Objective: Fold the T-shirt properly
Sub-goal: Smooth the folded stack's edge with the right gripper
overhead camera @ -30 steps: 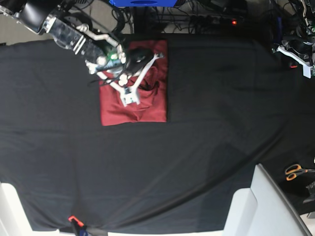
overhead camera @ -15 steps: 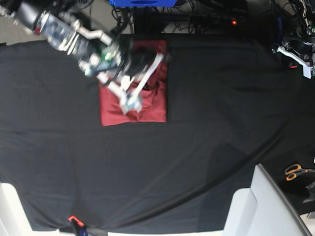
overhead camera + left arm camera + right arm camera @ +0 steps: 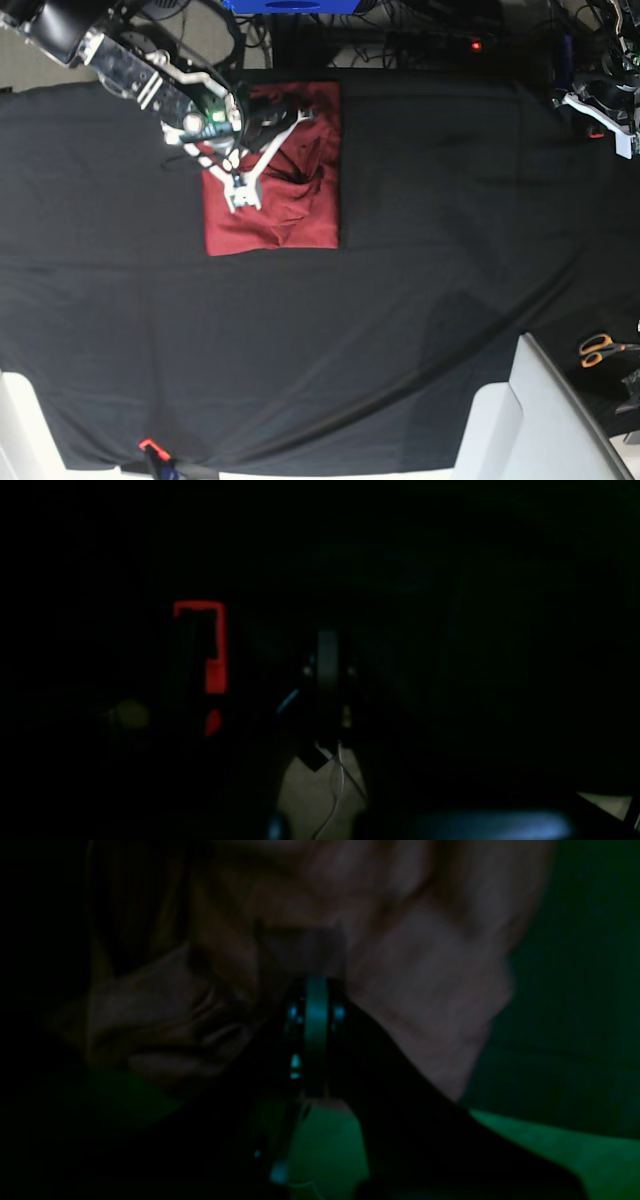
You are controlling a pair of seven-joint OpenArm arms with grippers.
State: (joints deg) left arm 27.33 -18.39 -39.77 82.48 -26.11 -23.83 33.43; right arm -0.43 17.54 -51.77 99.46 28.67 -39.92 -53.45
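The T-shirt [image 3: 300, 205] lies as a folded brick-red rectangle on the black table cloth [image 3: 430, 250], left of centre at the far side, with a rumpled crease near its middle. My right gripper [image 3: 241, 196] hovers over the shirt's left half, its white fingers shut with no cloth seen between them. The dim right wrist view shows the shut gripper [image 3: 316, 990] pointing at wrinkled shirt fabric [image 3: 425, 985]. My left gripper [image 3: 610, 122] rests at the table's far right edge, away from the shirt. In the dark left wrist view the left gripper [image 3: 327, 647] looks shut and empty.
Orange-handled scissors [image 3: 600, 349] lie at the right edge. A white panel [image 3: 530, 420] juts in at the bottom right. A blue box [image 3: 290, 5] and cables sit behind the table. A small orange clip [image 3: 150, 446] marks the near edge.
My right gripper has shifted left and slightly back over the shirt, staying shut. The crease in the shirt's middle has changed shape a little. The left arm has not moved.
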